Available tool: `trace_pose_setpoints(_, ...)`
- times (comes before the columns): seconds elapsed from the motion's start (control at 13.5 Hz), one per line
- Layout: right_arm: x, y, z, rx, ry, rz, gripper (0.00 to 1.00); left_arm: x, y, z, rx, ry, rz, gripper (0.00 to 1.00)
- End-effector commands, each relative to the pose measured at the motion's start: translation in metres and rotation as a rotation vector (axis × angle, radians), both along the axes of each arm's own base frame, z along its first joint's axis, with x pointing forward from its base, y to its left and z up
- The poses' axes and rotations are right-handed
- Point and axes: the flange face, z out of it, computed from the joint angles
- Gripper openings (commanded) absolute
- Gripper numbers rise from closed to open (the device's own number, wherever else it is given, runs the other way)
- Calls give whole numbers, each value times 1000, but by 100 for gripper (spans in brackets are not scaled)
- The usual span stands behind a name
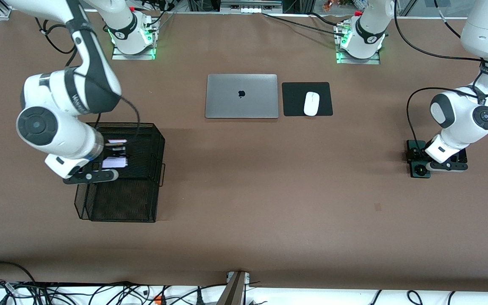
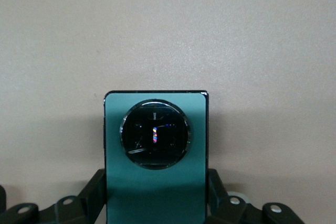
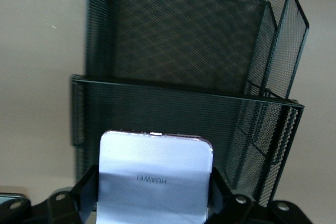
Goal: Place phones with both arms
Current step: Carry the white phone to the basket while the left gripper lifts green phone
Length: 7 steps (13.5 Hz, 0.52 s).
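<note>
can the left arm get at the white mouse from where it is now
Probably not right away: the left gripper is shut on the green phone, low at its own end of the table. The mouse itself lies uncovered on its pad.

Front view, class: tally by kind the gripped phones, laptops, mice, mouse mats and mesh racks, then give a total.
Gripped phones: 2, the lilac-white phone and the green phone
Laptop: 1
Mouse: 1
Mouse mat: 1
Mesh rack: 1
Total: 6

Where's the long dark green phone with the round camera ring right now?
The long dark green phone lies on the brown table at the left arm's end, clamped between the left gripper fingers.
</note>
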Motion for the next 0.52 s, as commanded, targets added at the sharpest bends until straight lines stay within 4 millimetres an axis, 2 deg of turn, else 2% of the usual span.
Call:
trace_pose_setpoints(0.0,-31,-28,-18,24,-18,39,0,25,0,11,-25,34,-14,0)
trace_pose_setpoints(0.15,-37,-46,-32,53,3,21,0,49,-18,28,-52,43,-11,0)
trace_pose_setpoints(0.22,-40,-50,-38,74,9,14,0,57,-23,35,-54,44,-9,0)
trace_pose_setpoints(0.44,-45,-63,-50,76,23,2,0,83,-57,49,-56,36,-7,0)
